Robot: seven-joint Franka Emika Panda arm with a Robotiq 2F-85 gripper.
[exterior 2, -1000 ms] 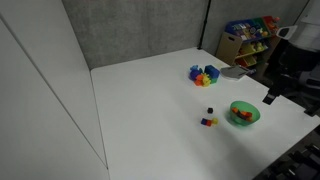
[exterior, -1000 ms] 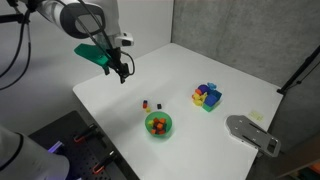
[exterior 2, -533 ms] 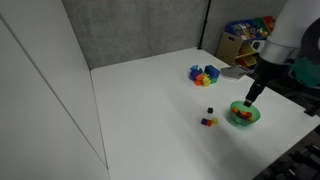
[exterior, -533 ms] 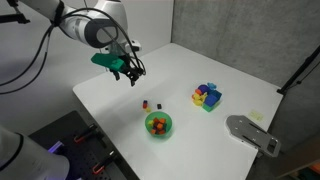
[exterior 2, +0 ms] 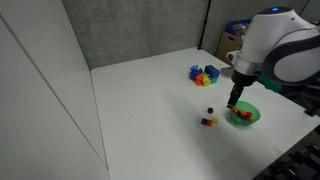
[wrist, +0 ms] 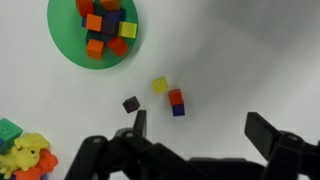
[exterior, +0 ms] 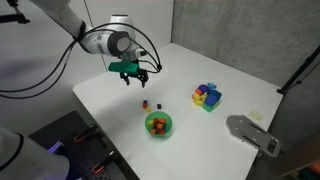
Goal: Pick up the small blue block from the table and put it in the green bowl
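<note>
The small blue block (wrist: 178,110) lies on the white table (wrist: 240,60), touching a red block (wrist: 176,97), with a yellow block (wrist: 160,86) just beside them. The green bowl (wrist: 62,40) holds several coloured blocks; it shows in both exterior views (exterior: 168,130) (exterior 2: 252,116). My gripper (wrist: 200,130) is open and empty. It hangs above the table near the loose blocks (exterior: 150,105) in both exterior views (exterior: 133,75) (exterior 2: 232,102), apart from the blue block.
A dark block (wrist: 131,104) lies near one fingertip. A blue-yellow-red block cluster (exterior: 207,96) (exterior 2: 204,74) sits farther back. A grey device (exterior: 250,133) lies at a table corner. A shelf of toys (exterior 2: 240,38) stands beyond the table.
The arm has swung in over the table toward the loose blocks and the bowl. The gripper stays open and empty.
</note>
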